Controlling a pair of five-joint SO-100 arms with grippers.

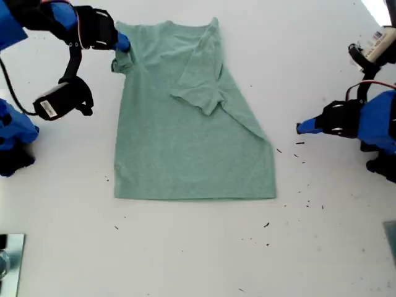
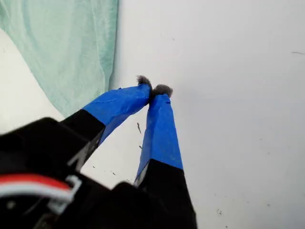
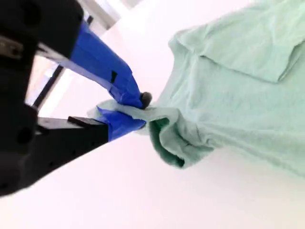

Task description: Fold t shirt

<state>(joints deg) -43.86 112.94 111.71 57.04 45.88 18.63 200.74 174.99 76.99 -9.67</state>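
Note:
The pale green t shirt (image 1: 185,136) lies spread on the white table, neck toward the top of the exterior view. Its sleeve on the exterior view's right is folded inward across the chest. My second gripper (image 1: 124,44) is shut on the bunched sleeve (image 3: 167,138) at the shirt's upper corner on the exterior view's left, cloth pinched between its blue fingertips (image 3: 128,90). My first gripper (image 1: 301,128) hovers shut and empty over bare table on the exterior view's right, a little off the shirt's edge (image 2: 71,52), its blue fingers (image 2: 159,129) touching at the tips.
Small dark specks (image 1: 300,154) dot the table near the shirt's lower corner on the exterior view's right. A metallic object (image 1: 9,260) sits at the exterior view's lower left corner. White table (image 1: 198,247) stretches below the hem.

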